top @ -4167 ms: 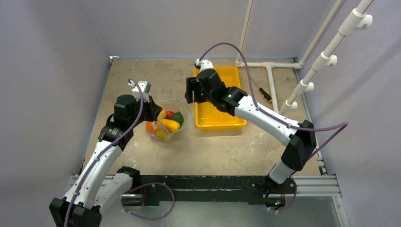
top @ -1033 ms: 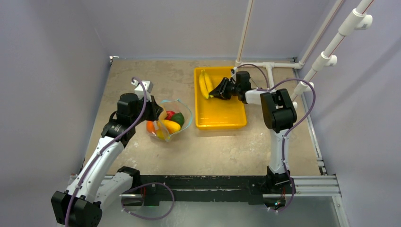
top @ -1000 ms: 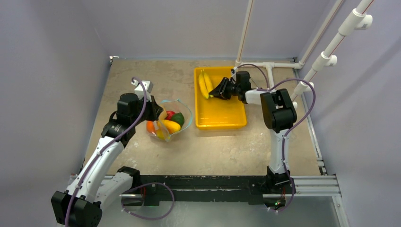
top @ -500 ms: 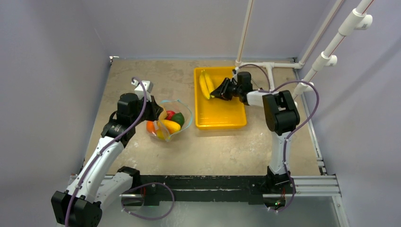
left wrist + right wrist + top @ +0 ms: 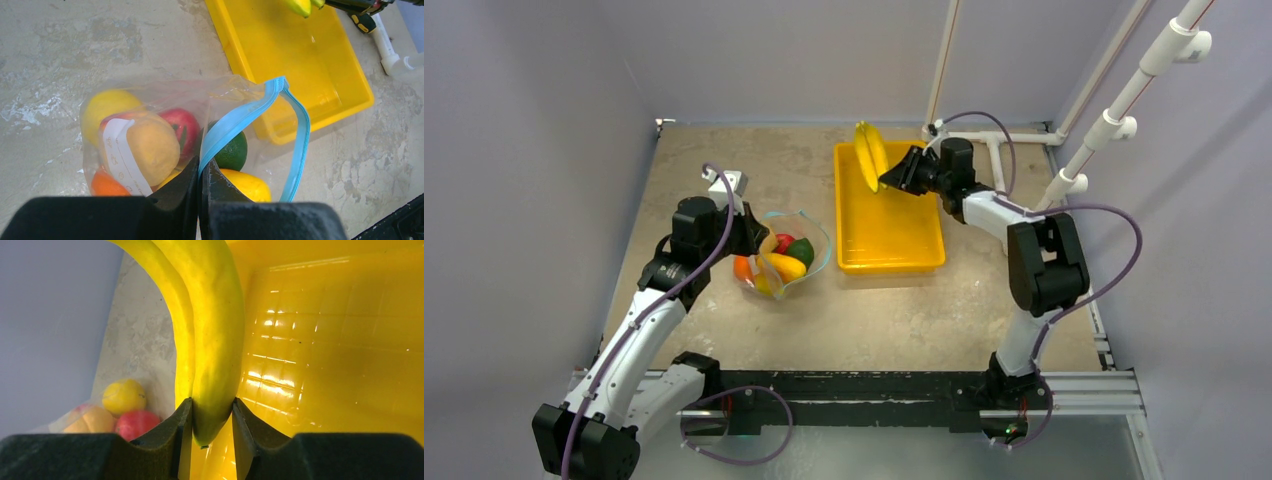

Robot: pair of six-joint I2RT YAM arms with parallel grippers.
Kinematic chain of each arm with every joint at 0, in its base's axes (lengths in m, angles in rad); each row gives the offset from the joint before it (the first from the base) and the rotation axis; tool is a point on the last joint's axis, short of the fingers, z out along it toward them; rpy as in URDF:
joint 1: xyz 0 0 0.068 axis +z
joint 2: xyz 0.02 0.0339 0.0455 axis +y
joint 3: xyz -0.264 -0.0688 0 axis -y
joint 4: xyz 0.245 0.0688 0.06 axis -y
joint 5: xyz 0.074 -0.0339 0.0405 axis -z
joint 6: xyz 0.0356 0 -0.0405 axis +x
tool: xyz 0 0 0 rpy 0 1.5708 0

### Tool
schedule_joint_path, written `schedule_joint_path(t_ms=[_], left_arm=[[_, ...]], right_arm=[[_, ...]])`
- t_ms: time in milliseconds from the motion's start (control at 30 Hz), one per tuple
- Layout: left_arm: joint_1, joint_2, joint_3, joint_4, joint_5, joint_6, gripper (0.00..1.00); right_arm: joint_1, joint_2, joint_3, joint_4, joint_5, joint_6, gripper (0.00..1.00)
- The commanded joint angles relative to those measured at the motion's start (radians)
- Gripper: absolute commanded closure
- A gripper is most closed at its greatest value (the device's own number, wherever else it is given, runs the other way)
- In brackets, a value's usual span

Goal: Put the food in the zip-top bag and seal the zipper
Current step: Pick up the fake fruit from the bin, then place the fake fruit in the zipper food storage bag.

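light: even, soft, diffuse | glare: gloss on yellow tray (image 5: 325,365) | blur: near pincer fingers (image 5: 170,200) perhaps soft

A yellow tray (image 5: 894,235) sits toward the far right of a mottled beige table (image 5: 874,310), its glossy ribbed floor catching the light. A screwdriver (image 5: 361,21) with a black-and-yellow handle lies just beyond the tray's right rim, beside white plastic pipes (image 5: 1024,138) that run along the table's back corner. Pale lilac walls (image 5: 774,60) enclose the table, and a metal rail (image 5: 874,385) lines its near edge.
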Motion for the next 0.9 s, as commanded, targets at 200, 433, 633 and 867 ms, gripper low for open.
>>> schedule_joint_path(t_ms=[200, 433, 633, 867], left_arm=[[-0.006, -0.023, 0.001, 0.031, -0.008, 0.018, 1.0], [-0.006, -0.035, 0.001, 0.028, -0.012, 0.016, 1.0], [-0.006, -0.044, 0.001, 0.027, -0.008, 0.016, 1.0], [-0.006, -0.067, -0.002, 0.024, -0.001, 0.014, 1.0]], right_arm=[[0.021, -0.278, -0.103, 0.032, 0.083, -0.214, 1.0], [0.081, -0.472, -0.173, 0.071, 0.16, -0.344, 1.0], [0.201, -0.599, -0.229, 0.123, 0.23, -0.474, 1.0], [0.289, -0.676, -0.25, 0.126, 0.225, -0.612, 1.0]])
